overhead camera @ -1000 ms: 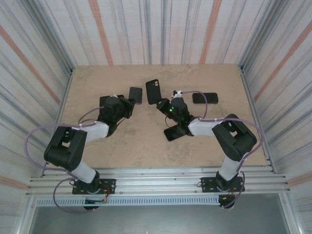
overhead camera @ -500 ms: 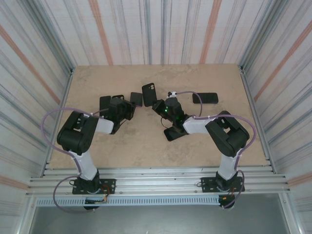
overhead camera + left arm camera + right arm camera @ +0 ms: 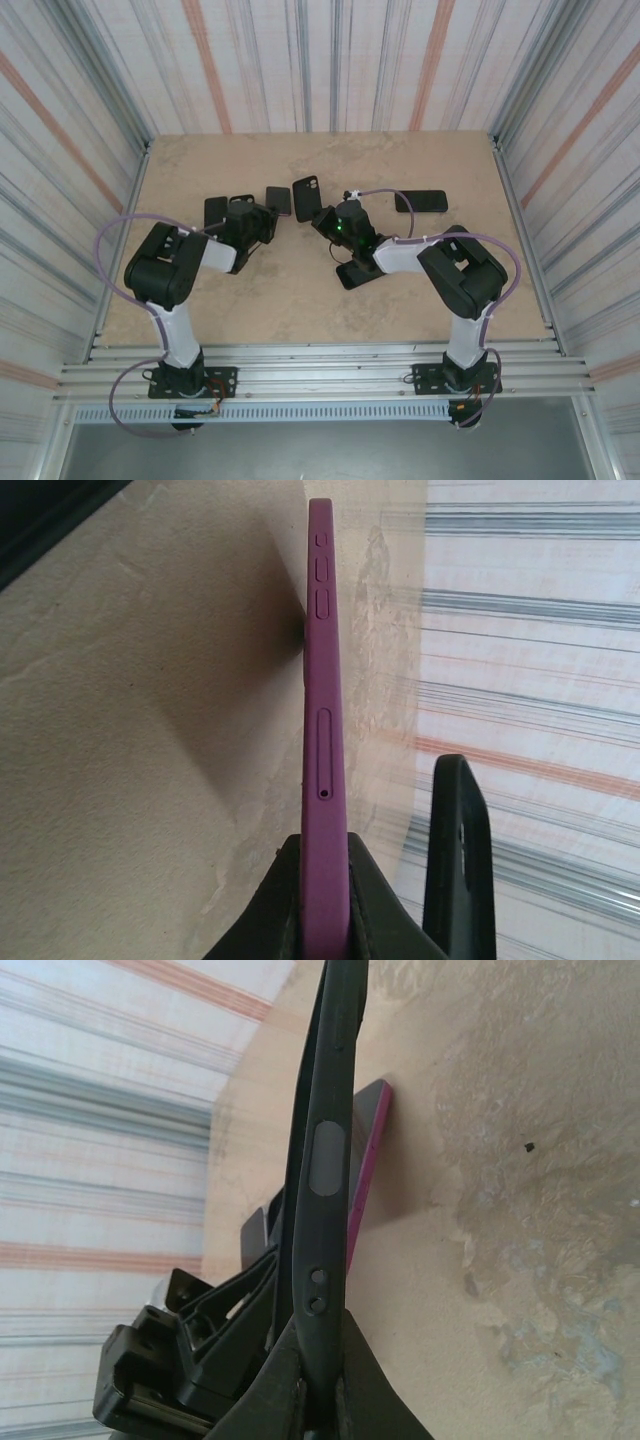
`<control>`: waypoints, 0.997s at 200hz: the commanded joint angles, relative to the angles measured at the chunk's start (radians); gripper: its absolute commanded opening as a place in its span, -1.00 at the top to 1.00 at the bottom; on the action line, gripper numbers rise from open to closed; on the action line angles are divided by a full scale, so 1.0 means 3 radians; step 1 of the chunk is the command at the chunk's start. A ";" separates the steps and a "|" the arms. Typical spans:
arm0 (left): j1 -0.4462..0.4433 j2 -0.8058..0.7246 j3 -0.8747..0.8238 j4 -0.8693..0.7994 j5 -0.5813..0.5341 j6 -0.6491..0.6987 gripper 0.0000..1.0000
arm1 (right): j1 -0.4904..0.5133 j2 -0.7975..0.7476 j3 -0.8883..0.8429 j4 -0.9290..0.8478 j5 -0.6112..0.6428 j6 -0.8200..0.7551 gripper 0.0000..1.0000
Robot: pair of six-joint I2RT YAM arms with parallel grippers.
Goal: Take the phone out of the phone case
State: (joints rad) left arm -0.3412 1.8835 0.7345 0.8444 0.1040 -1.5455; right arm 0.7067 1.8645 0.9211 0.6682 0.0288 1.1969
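One purple phone (image 3: 322,730), edge-on, lengthwise outward.

Reaching inward with left arm (image 3: 160,282) and right arm (image 3: 462,275), folded at the elbows. Clamping phone (image 3: 325,730) edge-on in left gripper (image 3: 325,925), case (image 3: 327,1160) edge-on in right gripper (image 3: 320,1395), close together.

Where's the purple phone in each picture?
Top external: the purple phone looks dark, just left of the black case.
Left wrist: edge-on and upright in the middle, clamped by the left gripper.
Right wrist: a purple strip just behind the black case.
Shared landmark: the tan table.
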 commanded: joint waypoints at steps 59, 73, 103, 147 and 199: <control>0.0005 0.0052 -0.0110 0.0246 0.0146 -0.0199 0.41 | -0.0030 0.0165 0.0027 0.0264 0.0002 0.0125 1.00; 0.0007 0.0044 -0.0136 0.0255 0.0179 -0.0202 0.39 | -0.0029 0.0172 0.0045 0.0230 -0.0006 0.0111 1.00; 0.0003 -0.0018 -0.0236 0.0192 0.0180 -0.0213 0.30 | -0.0030 0.0197 0.0054 0.0156 0.0016 0.0104 1.00; 0.0017 -0.0013 -0.0268 0.0143 0.0279 -0.0243 0.11 | -0.0042 0.0280 0.0114 0.0062 0.0047 0.0013 1.00; 0.0044 -0.0183 -0.0296 -0.0226 0.0352 -0.0187 -0.17 | -0.0027 0.0395 0.0255 -0.0163 0.0093 -0.0053 1.00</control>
State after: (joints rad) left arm -0.3401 1.8816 0.6567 0.8463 0.1844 -1.6203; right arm 0.6991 1.9575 0.9604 0.6659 0.0296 1.1965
